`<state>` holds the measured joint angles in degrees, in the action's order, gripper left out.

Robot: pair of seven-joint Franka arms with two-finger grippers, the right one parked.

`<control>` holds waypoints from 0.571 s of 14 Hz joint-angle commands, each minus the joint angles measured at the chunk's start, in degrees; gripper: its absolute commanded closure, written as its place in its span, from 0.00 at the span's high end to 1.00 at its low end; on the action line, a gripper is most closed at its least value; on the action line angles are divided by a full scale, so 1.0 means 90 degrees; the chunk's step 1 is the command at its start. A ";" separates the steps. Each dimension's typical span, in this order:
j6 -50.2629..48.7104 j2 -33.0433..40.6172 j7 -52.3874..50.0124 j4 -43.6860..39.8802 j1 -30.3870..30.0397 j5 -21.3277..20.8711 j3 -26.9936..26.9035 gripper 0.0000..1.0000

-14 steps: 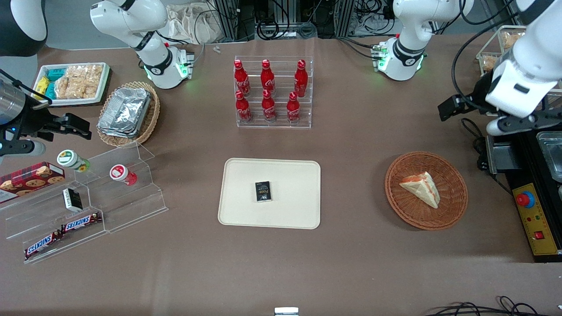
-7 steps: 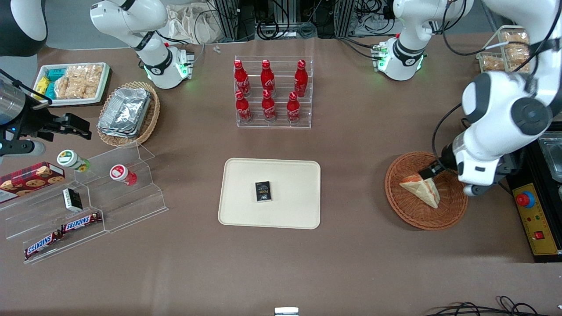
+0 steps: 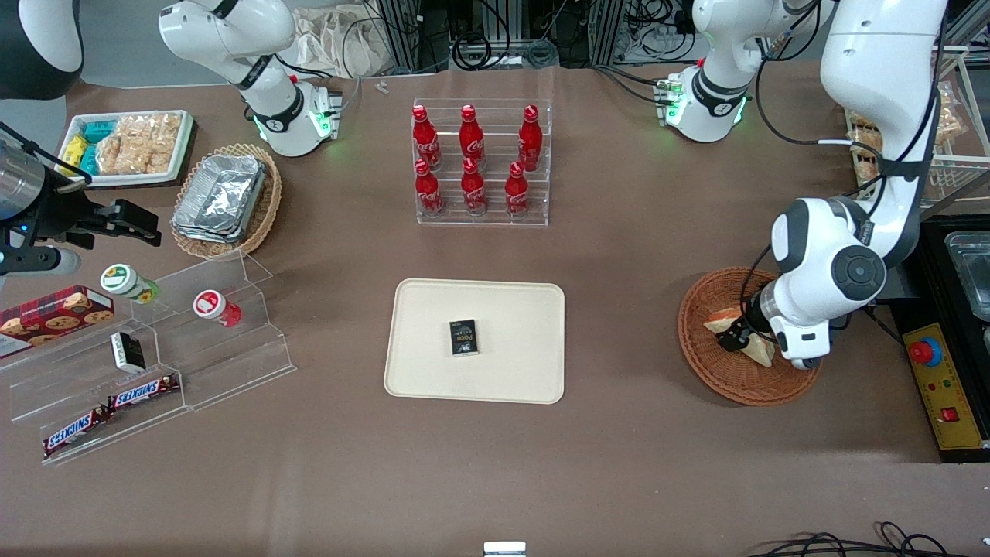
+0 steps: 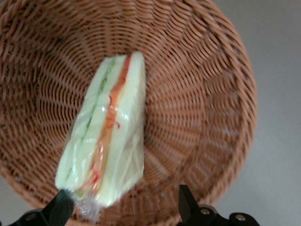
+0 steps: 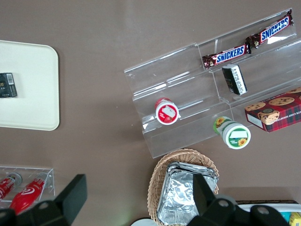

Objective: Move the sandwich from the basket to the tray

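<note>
The sandwich [image 4: 106, 136], a wrapped wedge of white bread with red-orange and green filling, lies in the round reddish-brown basket [image 4: 202, 117]. In the front view the basket [image 3: 700, 365] sits toward the working arm's end of the table, and the arm covers much of the sandwich [image 3: 721, 319]. My left gripper [image 3: 735, 337] is low above the basket, over the sandwich. It is open [image 4: 122, 208]: one fingertip [image 4: 60, 207] stands by the sandwich's wrapped end, the other fingertip [image 4: 186, 202] is over bare wicker. The cream tray [image 3: 526, 325] lies at mid-table.
A small black box [image 3: 463, 337] lies on the tray. A rack of red bottles [image 3: 473, 166] stands farther from the camera than the tray. A control box with a red button [image 3: 926, 352] sits beside the basket. Clear shelves with snacks [image 3: 147, 348] lie toward the parked arm's end.
The left arm has come down over the basket, bringing the open gripper nearer to the sandwich. The sandwich has not moved.
</note>
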<state>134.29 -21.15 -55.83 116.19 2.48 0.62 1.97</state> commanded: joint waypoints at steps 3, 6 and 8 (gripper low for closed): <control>0.0831 -0.0189 -0.0252 0.0352 -0.0011 -0.0011 -0.0102 0.17; 0.0792 0.0093 -0.0223 0.0342 -0.0002 -0.0030 -0.0102 0.00; 0.0569 0.0551 -0.0077 0.0313 0.0037 -0.0040 -0.0073 0.00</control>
<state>140.35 -20.66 -56.84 118.59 2.42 0.61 1.18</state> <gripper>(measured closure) 0.661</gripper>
